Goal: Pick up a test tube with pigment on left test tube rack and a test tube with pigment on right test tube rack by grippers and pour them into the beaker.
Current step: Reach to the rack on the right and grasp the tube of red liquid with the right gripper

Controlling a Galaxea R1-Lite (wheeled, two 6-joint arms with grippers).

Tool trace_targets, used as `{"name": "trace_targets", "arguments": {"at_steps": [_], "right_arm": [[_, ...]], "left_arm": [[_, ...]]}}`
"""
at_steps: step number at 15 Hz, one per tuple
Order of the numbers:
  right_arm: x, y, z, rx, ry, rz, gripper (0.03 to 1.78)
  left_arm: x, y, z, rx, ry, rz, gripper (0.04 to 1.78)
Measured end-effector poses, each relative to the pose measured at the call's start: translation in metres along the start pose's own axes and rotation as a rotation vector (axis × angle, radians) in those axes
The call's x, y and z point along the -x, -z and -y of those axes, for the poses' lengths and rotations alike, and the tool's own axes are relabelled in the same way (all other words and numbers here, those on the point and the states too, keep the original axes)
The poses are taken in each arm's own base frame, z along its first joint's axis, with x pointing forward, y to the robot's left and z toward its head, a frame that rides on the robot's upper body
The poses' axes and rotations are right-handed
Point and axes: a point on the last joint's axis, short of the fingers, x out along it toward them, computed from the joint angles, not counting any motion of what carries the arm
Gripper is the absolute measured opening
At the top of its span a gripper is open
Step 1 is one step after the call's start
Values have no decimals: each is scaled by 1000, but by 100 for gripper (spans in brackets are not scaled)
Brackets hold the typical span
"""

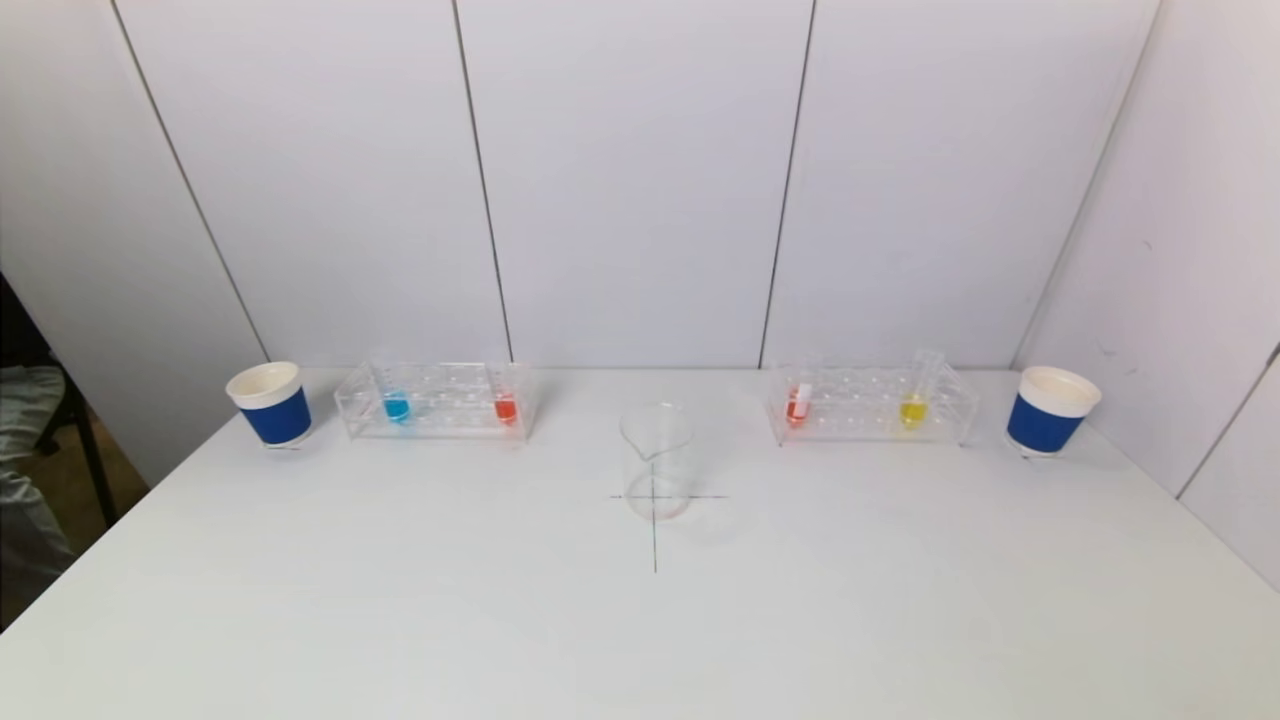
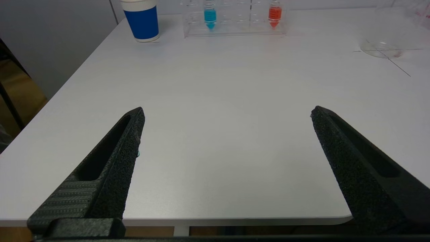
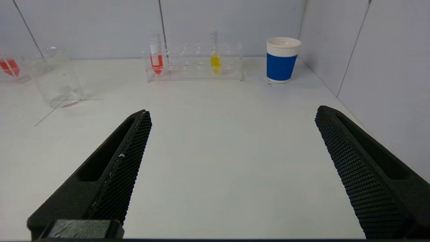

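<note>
Both grippers gape empty at the table's near edge — left gripper [image 2: 226, 112] nearer the upright blue tube [image 2: 210, 15] at eleven o'clock, right gripper [image 3: 231, 114] nearer the upright yellow tube [image 3: 215, 62] at twelve.

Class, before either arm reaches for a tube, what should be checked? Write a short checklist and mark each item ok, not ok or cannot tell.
1. Left gripper open, holding nothing: ok.
2. Right gripper open, holding nothing: ok.
3. Left rack holds blue tube and red tube: ok.
4. Right rack holds red-orange tube and yellow tube: ok.
5. Beaker upright between the racks: ok.
6. Tubes uncapped: cannot tell.
</note>
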Motion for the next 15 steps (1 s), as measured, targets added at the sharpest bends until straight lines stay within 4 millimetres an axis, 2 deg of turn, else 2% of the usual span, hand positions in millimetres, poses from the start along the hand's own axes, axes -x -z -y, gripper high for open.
{"name": "trace_targets", "arguments": {"at_steps": [4, 8, 11, 15], "right_arm": [[10, -34, -2, -1, -42, 55, 177], [6, -78, -4, 1, -136, 71, 177], [-8, -114, -5, -5, -231, 52, 177], [-48, -153, -10, -17, -332, 11, 177]], "left_arm": [[0, 0, 0, 0, 0, 0, 173], [0, 0, 0, -1, 0, 0, 173], [0, 0, 0, -1, 0, 0, 173], [0, 0, 0, -1, 0, 0, 173]]}}
